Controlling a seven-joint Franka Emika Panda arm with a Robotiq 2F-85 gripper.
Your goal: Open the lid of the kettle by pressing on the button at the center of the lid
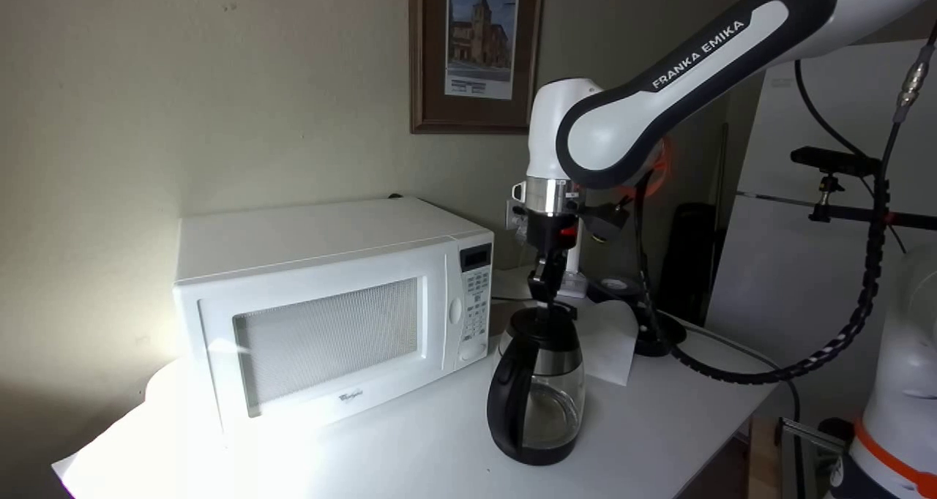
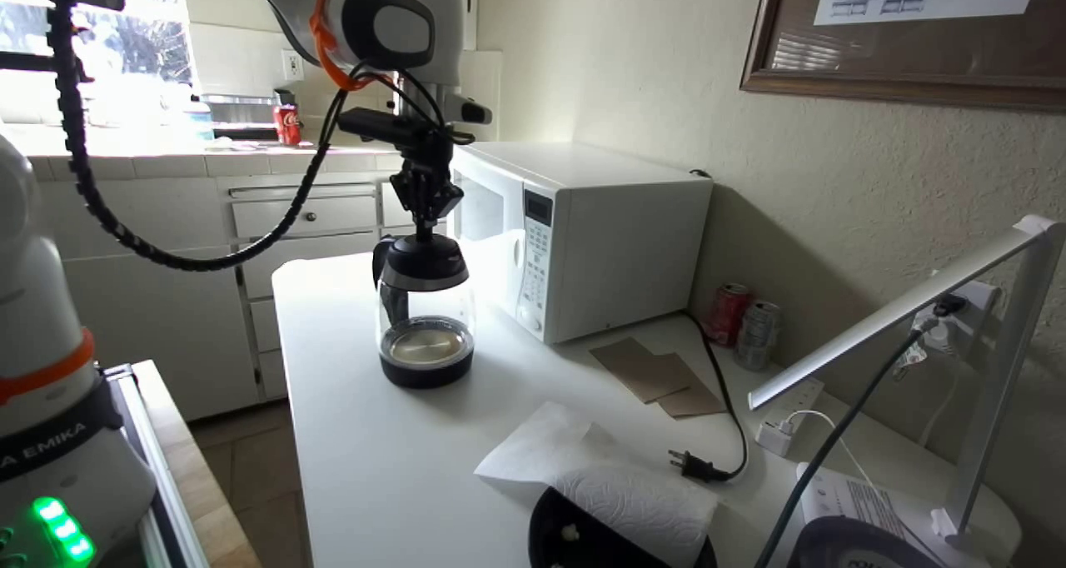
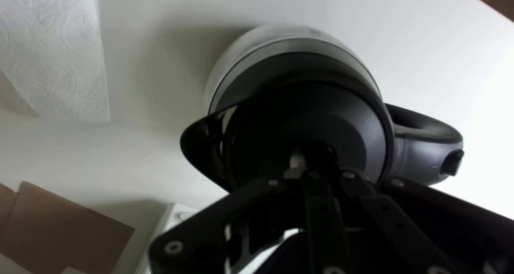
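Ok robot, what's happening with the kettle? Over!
Hand shut, at middle of lid, pressing unclear. Kettle upright, lid closed. Microwave beside it, not blocking.

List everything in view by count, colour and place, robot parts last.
Table: one, white, centre
Kettle: one, clear and black, on the table
Lid: one, black, topping the kettle
Microwave: one, white, beside the kettle
Cardboard pieces: two, brown, beside the microwave
Dish: one, black, on the table
Paper towel: sheets uncounted, white, partly hiding the dish
Loose plug: one, black, on the table
Cans: two red, one silver, on table and counter
Lamp: one, silver, on the table
Picture: one, brown-framed, on the wall
Drawers: several, white, below the counter
Fridge, apparently: one, white, background
Arm: one, white and black, above the table
Cable: one, black, looping off the arm
Hand: one, black, over the lid
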